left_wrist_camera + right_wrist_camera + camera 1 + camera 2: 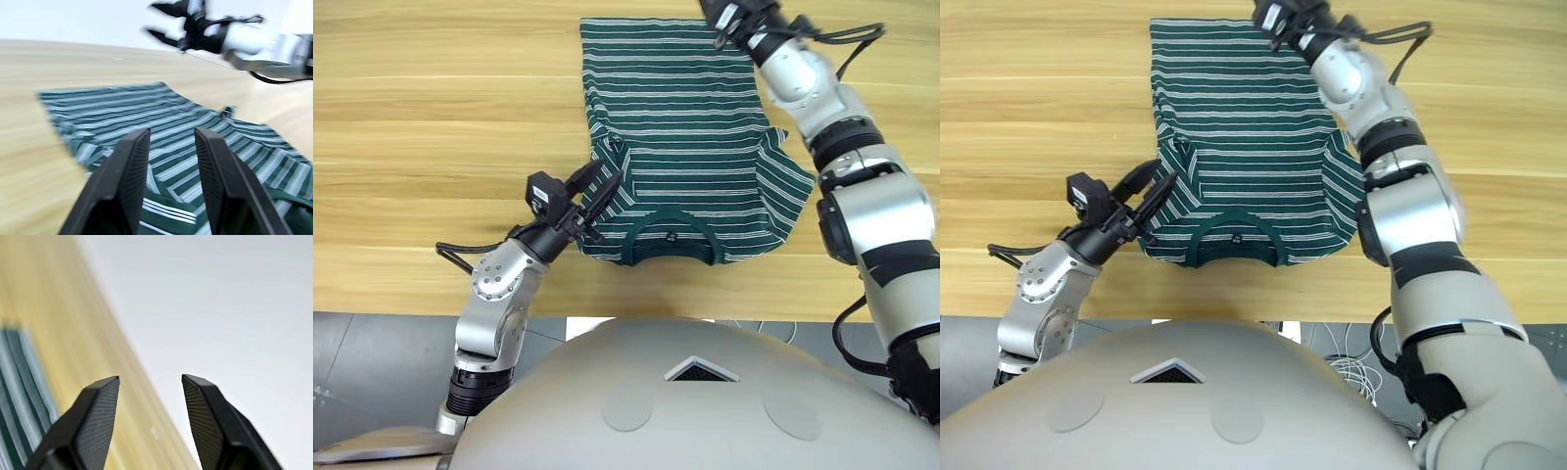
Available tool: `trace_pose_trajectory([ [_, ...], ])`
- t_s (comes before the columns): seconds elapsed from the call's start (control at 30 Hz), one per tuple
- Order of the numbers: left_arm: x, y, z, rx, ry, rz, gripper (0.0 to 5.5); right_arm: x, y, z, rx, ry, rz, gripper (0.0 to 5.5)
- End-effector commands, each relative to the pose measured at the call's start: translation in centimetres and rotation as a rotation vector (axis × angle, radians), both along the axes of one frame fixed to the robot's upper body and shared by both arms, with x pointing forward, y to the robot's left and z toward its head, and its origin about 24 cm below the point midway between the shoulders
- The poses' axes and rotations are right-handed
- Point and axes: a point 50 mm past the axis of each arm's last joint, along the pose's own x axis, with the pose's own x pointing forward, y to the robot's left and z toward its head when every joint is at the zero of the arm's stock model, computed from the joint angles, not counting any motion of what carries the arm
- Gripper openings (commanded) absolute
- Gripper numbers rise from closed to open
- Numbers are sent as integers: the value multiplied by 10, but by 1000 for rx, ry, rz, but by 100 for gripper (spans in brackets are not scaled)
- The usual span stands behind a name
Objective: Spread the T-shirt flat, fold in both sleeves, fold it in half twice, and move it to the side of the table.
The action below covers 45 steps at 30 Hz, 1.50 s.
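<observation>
A dark green T-shirt with white stripes (685, 117) lies on the wooden table (431, 117), its collar (671, 235) toward me and its hem at the far side. Its left sleeve (607, 149) is bunched inward, while the right sleeve (788, 186) sticks out to the side. My left gripper (600, 186) stands open by the shirt's left shoulder edge, and its fingers (127, 166) frame the striped cloth with nothing between them. My right gripper (1268, 20) is open above the hem's far right corner, fingers (93, 416) apart and empty; the left wrist view shows the right gripper (150, 19) raised above the cloth.
Bare wood spreads to the left of the shirt and in a narrower strip on the right. The table's front edge (391, 313) runs close below the collar, with grey floor (372, 372) beyond it. A black cable (847, 39) loops off the right forearm.
</observation>
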Motion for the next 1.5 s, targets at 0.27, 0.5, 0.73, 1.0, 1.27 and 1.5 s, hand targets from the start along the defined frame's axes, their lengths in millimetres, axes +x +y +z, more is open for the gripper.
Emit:
trace_pose_trajectory([
  [0.27,-25,-3,-69,386,57,60,157,-211,-171,-62,554,835,-264,329],
  [0.5,-33,2,-75,413,70,115,157,-212,-157,-83,674,1111,-275,329],
  [0.73,-35,5,-76,427,70,114,157,-201,-146,-110,899,1222,-402,311],
  [1.0,-35,4,-76,424,72,115,157,-204,-136,-110,824,1272,-391,152],
  [1.27,-35,5,-75,425,71,121,157,-197,-136,-115,761,1244,-411,12],
  [1.5,-33,7,-75,429,69,119,157,-184,-128,-112,822,1146,-373,4],
])
